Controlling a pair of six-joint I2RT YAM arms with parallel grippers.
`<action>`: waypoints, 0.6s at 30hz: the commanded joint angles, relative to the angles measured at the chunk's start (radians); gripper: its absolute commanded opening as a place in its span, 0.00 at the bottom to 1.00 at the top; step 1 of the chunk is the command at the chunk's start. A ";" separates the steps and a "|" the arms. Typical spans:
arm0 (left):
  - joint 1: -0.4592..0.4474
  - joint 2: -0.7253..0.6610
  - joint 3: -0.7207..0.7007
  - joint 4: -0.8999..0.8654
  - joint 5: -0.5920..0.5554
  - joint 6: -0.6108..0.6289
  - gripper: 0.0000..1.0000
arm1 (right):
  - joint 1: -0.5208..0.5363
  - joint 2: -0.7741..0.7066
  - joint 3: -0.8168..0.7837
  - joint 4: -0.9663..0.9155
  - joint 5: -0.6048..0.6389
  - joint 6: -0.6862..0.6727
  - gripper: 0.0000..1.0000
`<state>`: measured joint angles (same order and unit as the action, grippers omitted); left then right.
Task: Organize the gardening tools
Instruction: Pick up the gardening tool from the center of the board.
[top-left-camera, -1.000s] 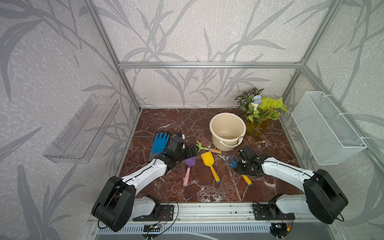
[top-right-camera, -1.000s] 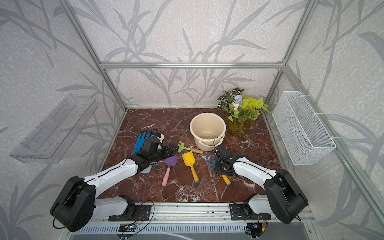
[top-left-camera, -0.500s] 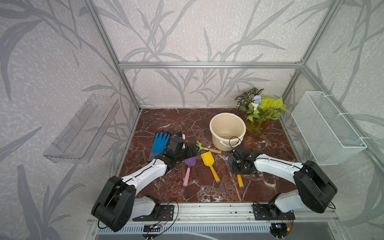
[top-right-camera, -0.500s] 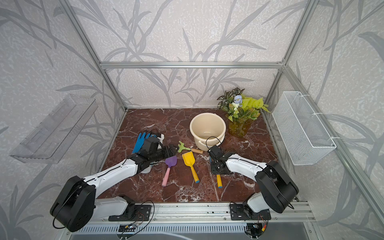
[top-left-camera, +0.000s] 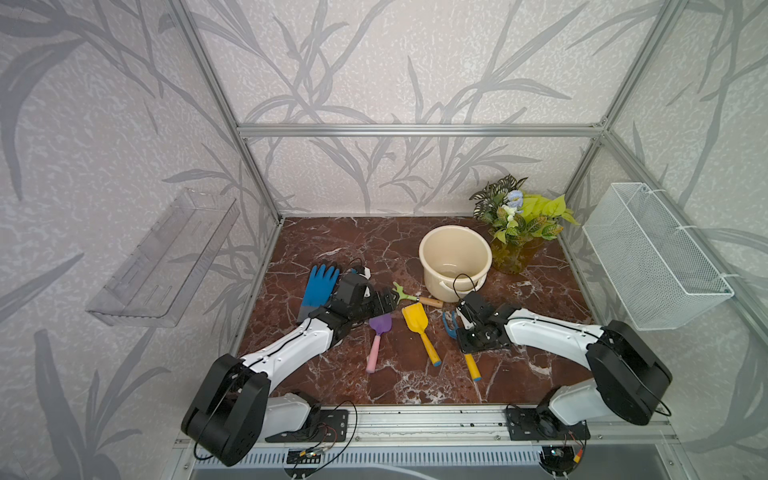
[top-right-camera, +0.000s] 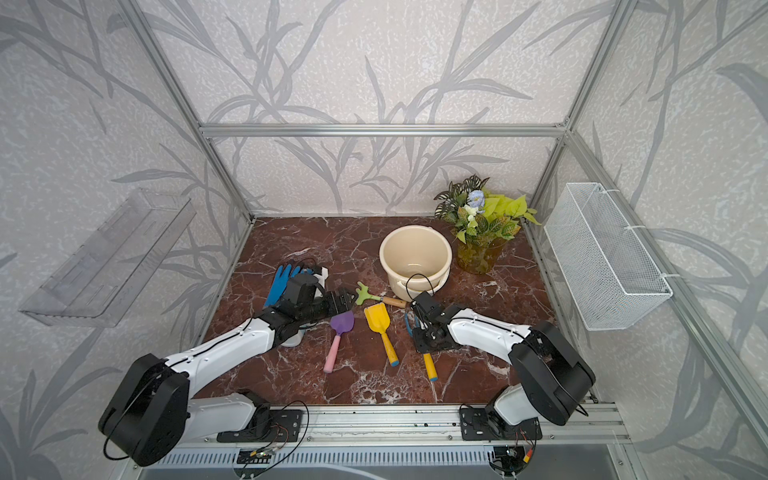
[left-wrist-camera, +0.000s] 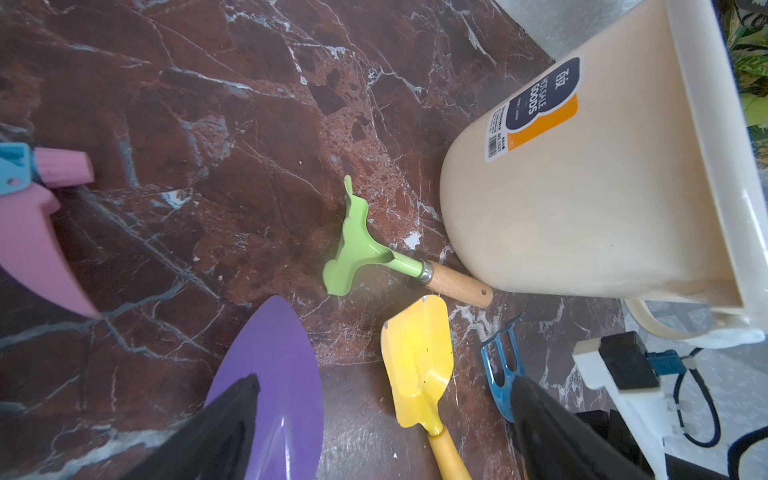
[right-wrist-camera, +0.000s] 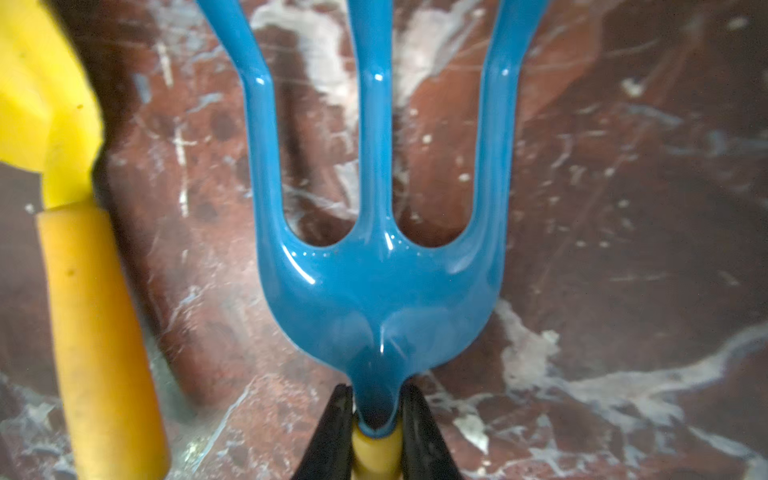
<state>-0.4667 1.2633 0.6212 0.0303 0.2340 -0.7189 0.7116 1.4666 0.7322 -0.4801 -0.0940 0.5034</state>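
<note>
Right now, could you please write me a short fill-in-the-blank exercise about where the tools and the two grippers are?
1. The right gripper is shut on the ____ fork.
2. The left gripper stands ____, holding nothing.
3. Between the purple trowel and the fork lies the ____ shovel.
4. The cream bucket holds ____ of the tools.
Missing words: blue; open; yellow; none.
</note>
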 joint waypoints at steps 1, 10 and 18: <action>-0.004 -0.019 0.015 -0.012 0.000 -0.002 0.96 | 0.028 -0.051 0.043 0.019 -0.059 -0.058 0.00; 0.006 -0.075 0.026 -0.050 -0.071 -0.003 0.96 | 0.037 -0.171 0.076 0.030 -0.094 -0.109 0.00; 0.040 -0.144 0.036 -0.086 -0.107 0.004 0.98 | 0.038 -0.273 0.173 0.031 -0.135 -0.157 0.00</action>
<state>-0.4381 1.1427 0.6258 -0.0277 0.1562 -0.7181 0.7444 1.2358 0.8501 -0.4683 -0.2070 0.3832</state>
